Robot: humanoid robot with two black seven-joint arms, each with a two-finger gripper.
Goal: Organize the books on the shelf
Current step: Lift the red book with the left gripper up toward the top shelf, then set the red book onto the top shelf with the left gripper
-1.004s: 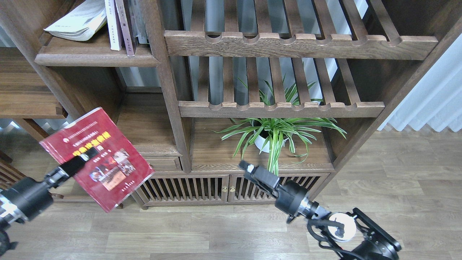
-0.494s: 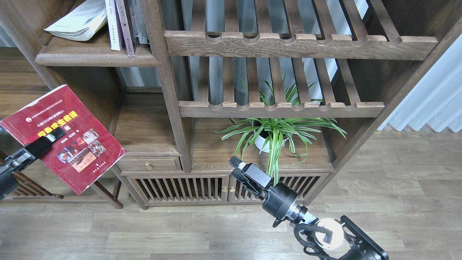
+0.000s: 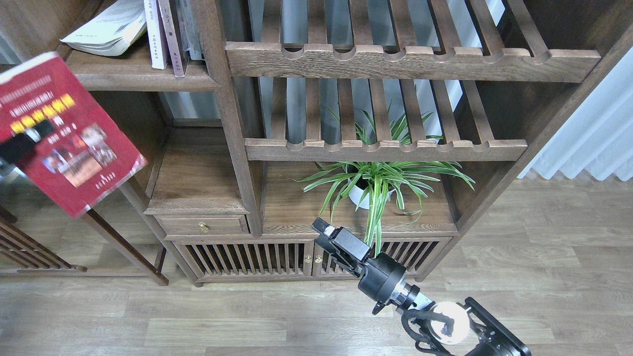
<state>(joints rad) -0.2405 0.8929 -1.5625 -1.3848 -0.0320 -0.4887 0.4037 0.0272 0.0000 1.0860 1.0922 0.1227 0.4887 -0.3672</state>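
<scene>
Your potted plant (image 3: 376, 185) sits in the lower compartment at 6 o'clock of the slatted racks (image 3: 385, 148), just beyond your right claw (image 3: 329, 232), whose fingers I cannot tell apart. Since half a second ago the dark red book (image 3: 69, 143) has risen toward 10 o'clock, blurred, pinched by your left claw (image 3: 29, 138) at the frame's edge. It hangs just below the shelf (image 3: 133, 79), which holds an open white book (image 3: 106, 32) and thin upright volumes (image 3: 165, 37).
</scene>
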